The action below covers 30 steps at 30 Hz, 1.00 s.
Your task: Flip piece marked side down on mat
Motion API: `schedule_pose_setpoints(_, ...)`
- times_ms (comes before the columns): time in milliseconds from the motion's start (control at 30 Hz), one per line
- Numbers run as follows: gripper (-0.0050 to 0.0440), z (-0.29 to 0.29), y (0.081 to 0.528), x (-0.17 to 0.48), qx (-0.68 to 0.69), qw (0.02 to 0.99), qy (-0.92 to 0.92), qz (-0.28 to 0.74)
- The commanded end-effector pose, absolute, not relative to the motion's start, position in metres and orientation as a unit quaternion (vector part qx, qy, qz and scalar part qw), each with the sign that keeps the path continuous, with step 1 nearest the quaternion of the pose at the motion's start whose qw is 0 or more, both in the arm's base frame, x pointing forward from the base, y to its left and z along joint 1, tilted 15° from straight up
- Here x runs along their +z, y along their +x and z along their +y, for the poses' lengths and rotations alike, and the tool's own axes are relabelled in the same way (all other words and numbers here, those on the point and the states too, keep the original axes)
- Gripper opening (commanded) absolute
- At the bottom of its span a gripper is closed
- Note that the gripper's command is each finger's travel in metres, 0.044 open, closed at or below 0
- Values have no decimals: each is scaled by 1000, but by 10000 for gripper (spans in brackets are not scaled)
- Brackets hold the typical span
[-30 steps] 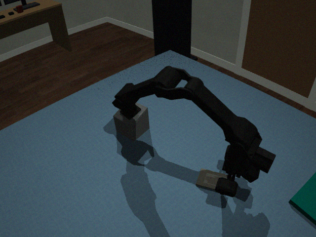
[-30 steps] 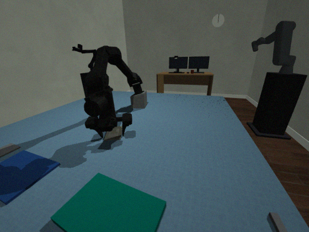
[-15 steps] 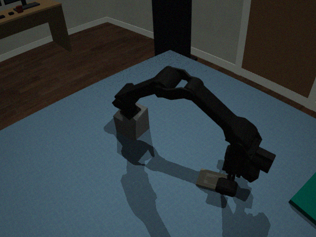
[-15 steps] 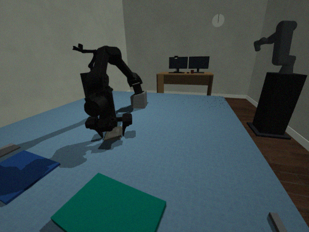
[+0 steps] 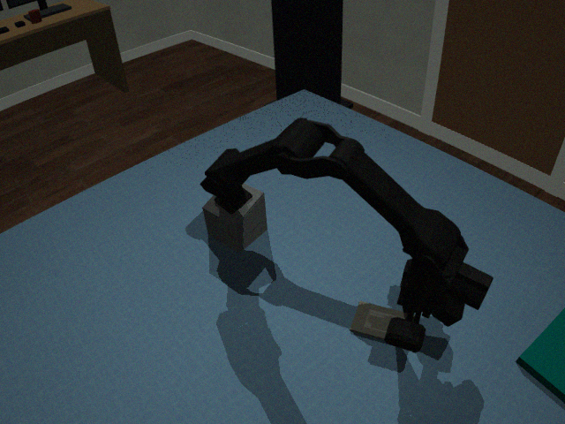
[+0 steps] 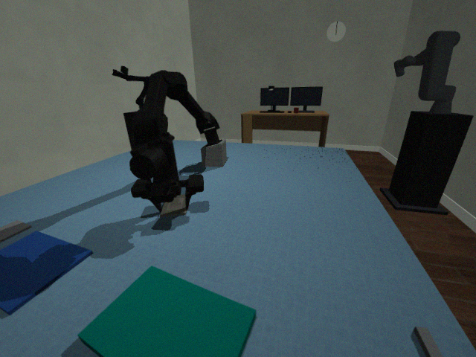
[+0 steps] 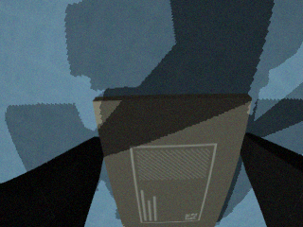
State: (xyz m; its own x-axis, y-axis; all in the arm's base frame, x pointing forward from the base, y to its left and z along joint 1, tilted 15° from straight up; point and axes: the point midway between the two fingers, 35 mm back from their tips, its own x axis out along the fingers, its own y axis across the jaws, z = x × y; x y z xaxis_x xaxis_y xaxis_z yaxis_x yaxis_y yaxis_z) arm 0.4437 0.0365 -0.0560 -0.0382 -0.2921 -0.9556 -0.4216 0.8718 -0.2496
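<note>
Low in the right of the top view, the claw [image 5: 407, 324] has closed partway onto the flat tan piece [image 5: 372, 321] and holds it by its two side edges, the jaws standing fairly wide because the piece fills the gap. The wrist view shows the piece [image 7: 170, 170] in the middle of the frame between the dark fingers, its marked side with the printed outline facing up. It sits on the blue mat [image 5: 114, 296], well away from the grey base block [image 5: 241, 219]. To turn it well, I would lift one edge slowly, roll the wrist steadily with a finger pressing throughout, and keep it far from the green pad [image 5: 547, 356] at right.
</note>
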Motion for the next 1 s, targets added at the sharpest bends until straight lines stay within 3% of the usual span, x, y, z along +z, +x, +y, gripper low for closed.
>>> schedule_pose_setpoints(0, 0, 36, 444, -56, 49, 648, -247, 719)
schedule_pose_setpoints(667, 0, 36, 443, -56, 49, 647, -247, 719)
schedule_pose_setpoints(967, 0, 47, 442, -19, 51, 647, -250, 719)
